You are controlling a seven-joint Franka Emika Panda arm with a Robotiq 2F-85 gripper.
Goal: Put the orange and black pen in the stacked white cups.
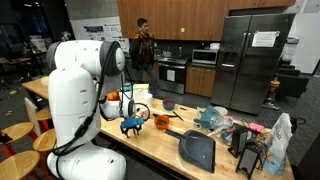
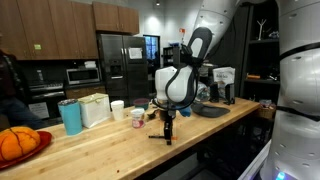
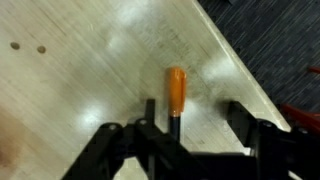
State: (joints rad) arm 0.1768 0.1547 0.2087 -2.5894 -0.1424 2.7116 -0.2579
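Orange barrel pointing away and black end back toward the wrist, the orange and black pen lies flat on the pale wooden counter, directly under the tool. That placement looks like the set-up for a pinch across the thin shaft. An exterior view shows the tool lowered to counter level. Its jaws are spread wide with the pen in the gap, much nearer one finger than the other. Nothing is clamped yet, and I cannot tell whether that near finger touches the pen. The stacked white cups stand upright, well apart from the tool, with a small cup roughly between.
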